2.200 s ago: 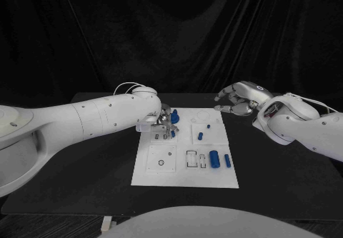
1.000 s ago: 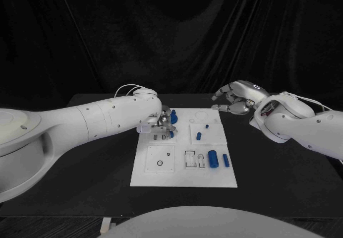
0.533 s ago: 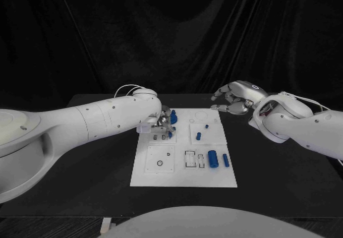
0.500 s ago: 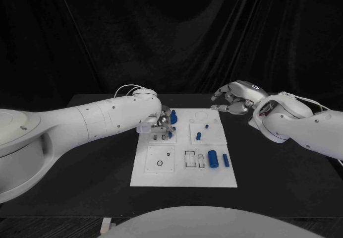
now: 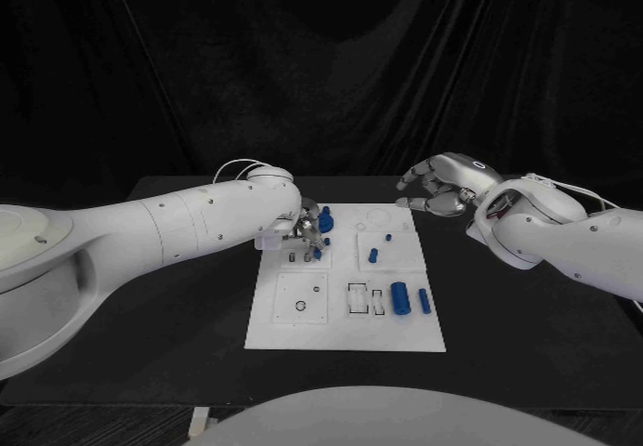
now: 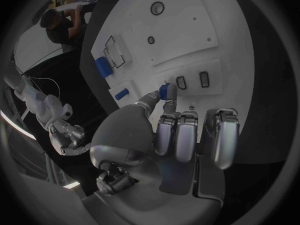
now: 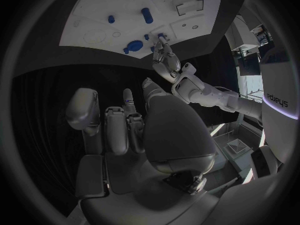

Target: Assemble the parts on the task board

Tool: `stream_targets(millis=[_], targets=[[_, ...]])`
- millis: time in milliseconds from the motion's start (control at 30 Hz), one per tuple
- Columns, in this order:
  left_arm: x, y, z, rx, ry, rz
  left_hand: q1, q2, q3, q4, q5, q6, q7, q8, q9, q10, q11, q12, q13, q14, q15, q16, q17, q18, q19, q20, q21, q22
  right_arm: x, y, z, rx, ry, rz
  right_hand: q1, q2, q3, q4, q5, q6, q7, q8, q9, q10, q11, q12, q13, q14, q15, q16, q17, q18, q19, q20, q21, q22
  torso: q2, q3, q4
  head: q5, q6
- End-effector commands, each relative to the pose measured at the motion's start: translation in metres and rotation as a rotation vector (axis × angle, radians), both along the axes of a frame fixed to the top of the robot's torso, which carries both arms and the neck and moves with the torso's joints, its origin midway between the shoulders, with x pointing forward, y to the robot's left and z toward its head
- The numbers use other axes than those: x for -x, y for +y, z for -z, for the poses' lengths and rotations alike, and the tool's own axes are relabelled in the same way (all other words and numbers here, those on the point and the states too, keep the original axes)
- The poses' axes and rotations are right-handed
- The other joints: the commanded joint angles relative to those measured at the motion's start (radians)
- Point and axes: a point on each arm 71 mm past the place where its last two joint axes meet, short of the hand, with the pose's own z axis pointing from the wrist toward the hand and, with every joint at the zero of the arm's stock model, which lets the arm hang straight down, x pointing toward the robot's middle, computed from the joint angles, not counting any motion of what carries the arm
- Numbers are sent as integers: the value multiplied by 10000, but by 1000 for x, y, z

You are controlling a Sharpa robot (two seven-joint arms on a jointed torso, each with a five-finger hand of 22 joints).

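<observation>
While the task board lay in the middle of the black table, the left hand was held over the board's far left part, fingers pointing down at the surface. In the left wrist view, a small blue part was seen pinched at the fingertips of that hand, just beside 2 small dark-rimmed rectangular slots in the board; whether the part touched the board could not be told. Just beyond that hand in the head view, a larger blue part was seen standing on the board.

Near the board's right edge, 2 blue cylinders were seen lying side by side, the thicker one to the left of the thinner one. Further back, 2 smaller blue pieces were seen on the right part of the board.

Past the board's far right corner, the right hand was held above the table, clear of the board. Its fingers were seen curled loosely inward, slightly apart from one another, and nothing was held in them.
</observation>
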Motion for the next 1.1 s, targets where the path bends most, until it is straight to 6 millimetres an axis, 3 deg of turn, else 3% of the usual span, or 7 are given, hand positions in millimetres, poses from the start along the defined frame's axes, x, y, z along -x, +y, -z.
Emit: stream_targets(millis=[33, 367, 600, 867, 1100], targets=[[1, 1, 0, 312, -172, -4, -356, -257, 1185, -559, 313, 139, -16, -89, 343, 1021, -67, -5, 2629, 1057, -93, 26, 2635, 102, 62, -44, -29, 1739, 0, -3, 2, 95, 156, 224, 25, 69, -10, -45, 20, 30, 50, 34, -11, 1048, 86, 35, 2635, 715, 59, -30, 1138, 72, -97, 2, -57, 1278, 2, 3, 20, -7, -2], [8, 15, -1, 225, -268, -291, -666, -466, 1844, -794, 484, 233, -41, -104, 646, 1021, -109, -5, 2629, 1057, -143, 26, 2635, 91, 109, -57, -29, 1777, 2, -6, 4, 187, 343, 307, 34, 93, -4, -52, 29, 33, 58, 38, -12, 1048, 94, 35, 2635, 688, 67, -131, 1039, 94, -139, 9, -191, 1245, -9, -16, 11, 89, -2], [11, 21, -1, 165, -328, -454, -753, -504, 1948, -818, 477, 246, -46, -116, 701, 1021, -115, -5, 2629, 1057, -152, 26, 2635, 90, 121, -65, -30, 1785, 3, -6, 8, 221, 452, 322, 35, 101, -4, -53, 29, 30, 62, 38, -13, 1048, 95, 35, 2635, 679, 70, -160, 1011, 98, -149, 12, -219, 1238, -19, 15, 50, 106, -2], [11, 26, -2, 175, -497, -681, -838, -508, 2033, -813, 451, 240, -42, -141, 741, 1021, -117, -5, 2629, 1057, -158, 26, 2635, 88, 130, -72, -31, 1790, 4, -6, 13, 252, 577, 342, 34, 105, -5, -53, 29, 29, 63, 38, -14, 1048, 97, 35, 2635, 673, 71, -180, 991, 104, -159, 14, -249, 1230, -36, 9, 70, 115, -2], [9, 28, -3, 182, -670, -882, -914, -482, 2122, -792, 450, 235, -39, -168, 777, 1021, -118, -5, 2629, 1057, -162, 26, 2635, 89, 131, -77, -38, 1789, 4, -7, 15, 261, 611, 373, 32, 111, -6, -52, 28, 24, 66, 37, -16, 1048, 99, 35, 2635, 666, 74, -203, 970, 109, -171, 17, -283, 1222, -33, -9, 29, 156, -2]])
